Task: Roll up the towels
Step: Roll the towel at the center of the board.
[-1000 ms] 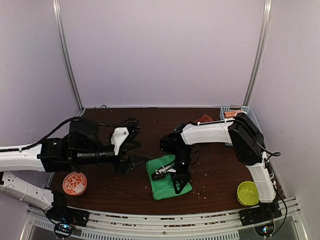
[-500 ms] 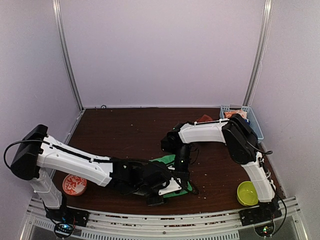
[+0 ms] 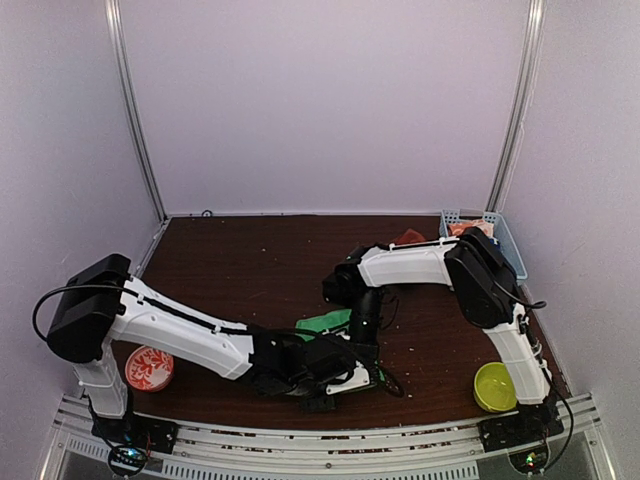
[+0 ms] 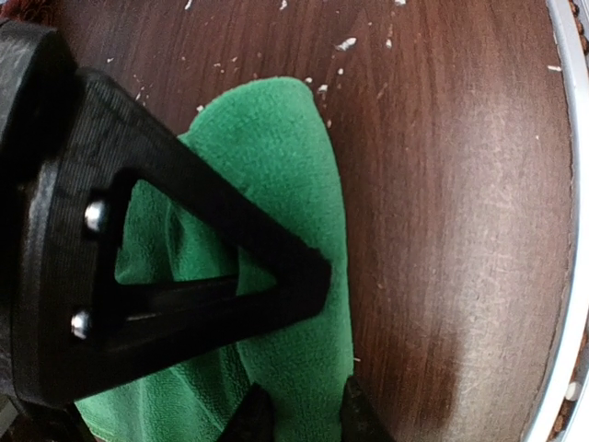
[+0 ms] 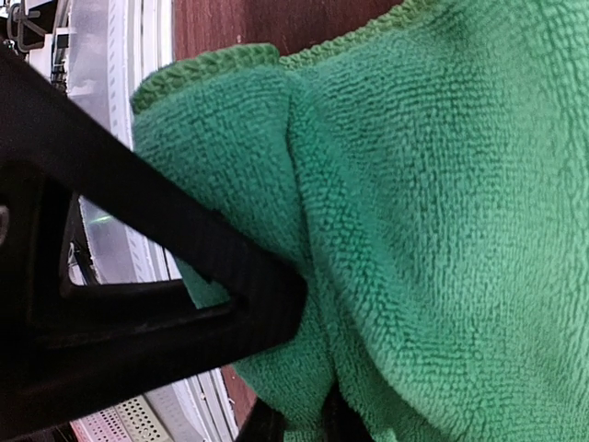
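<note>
Green towel (image 3: 325, 322): lying bunched on the counter (image 3: 250, 260), near its front edge, under both tools.
Right tool (image 5: 294, 368): pinching a fold of that cloth, fingers nearly together.
Left tool (image 4: 308, 354): pressing onto the cloth; grip unclear.

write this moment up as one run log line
green towel: bunched, not yet rolled | left gripper: at its near end, grip unclear | right gripper: shut on a fold
</note>
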`<state>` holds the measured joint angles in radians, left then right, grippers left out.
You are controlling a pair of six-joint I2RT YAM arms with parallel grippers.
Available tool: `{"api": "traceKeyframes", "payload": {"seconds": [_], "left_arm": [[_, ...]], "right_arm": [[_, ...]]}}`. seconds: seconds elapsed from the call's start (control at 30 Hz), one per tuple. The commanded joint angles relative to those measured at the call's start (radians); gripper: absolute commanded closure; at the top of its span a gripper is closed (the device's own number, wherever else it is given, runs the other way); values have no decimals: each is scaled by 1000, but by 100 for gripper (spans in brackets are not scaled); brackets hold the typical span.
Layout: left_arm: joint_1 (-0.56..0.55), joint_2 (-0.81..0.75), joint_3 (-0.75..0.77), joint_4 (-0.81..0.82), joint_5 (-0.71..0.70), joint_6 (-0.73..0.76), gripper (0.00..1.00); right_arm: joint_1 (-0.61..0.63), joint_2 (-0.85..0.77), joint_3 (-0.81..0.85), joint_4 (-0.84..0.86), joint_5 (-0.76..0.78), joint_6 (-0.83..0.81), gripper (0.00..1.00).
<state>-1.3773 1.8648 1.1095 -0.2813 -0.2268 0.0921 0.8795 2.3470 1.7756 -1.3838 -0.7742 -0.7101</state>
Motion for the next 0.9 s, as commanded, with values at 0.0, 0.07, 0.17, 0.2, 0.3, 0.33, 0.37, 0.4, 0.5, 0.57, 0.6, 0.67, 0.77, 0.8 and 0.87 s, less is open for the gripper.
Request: {"api": "traceKeyframes", "payload": {"seconds": [0.0,0.07,0.17,0.2,0.3,0.33,0.37,0.4,0.5,0.57,0.6,0.67,0.77,0.8,0.87], "left_arm": [[4,35,37,26,28,0,83],[10,31,33,18,45,-6,87],[32,8,15,27,127,-21,92],[43,-2,8,35,167,-31,93],[105,-27,-14,66,360,-72,94],[136,-28,-17,74,434,-88,94],[166,-29,-22,87,513,-107,94],[194,-27,-25,98,576,-128,94],[282,-9,-31,136,762,-194,93],[332,20,-31,154,857,-228,92],[354,39,-27,159,901,-240,92],[393,89,-10,150,982,-256,91],[424,150,2,157,1054,-284,91],[429,163,6,156,1063,-287,91],[433,185,15,144,1069,-284,91]], "right_arm": [[16,20,-45,95,104,-17,89],[9,-40,-47,76,81,-29,74],[-24,-147,-30,30,40,-66,60],[-45,-182,-21,27,32,-62,60],[-121,-307,9,26,23,-52,59],[-149,-364,18,27,17,-52,59],[-175,-402,21,36,16,-22,58],[-194,-446,15,53,10,-3,58],[-227,-591,-73,168,-11,57,59],[-229,-685,-164,269,-16,101,59],[-229,-729,-206,314,-20,121,59],[-228,-796,-271,351,-38,100,59],[-195,-870,-359,348,-29,13,59],[-168,-888,-400,354,-2,-7,60],[-113,-916,-465,385,64,-16,61]]}}
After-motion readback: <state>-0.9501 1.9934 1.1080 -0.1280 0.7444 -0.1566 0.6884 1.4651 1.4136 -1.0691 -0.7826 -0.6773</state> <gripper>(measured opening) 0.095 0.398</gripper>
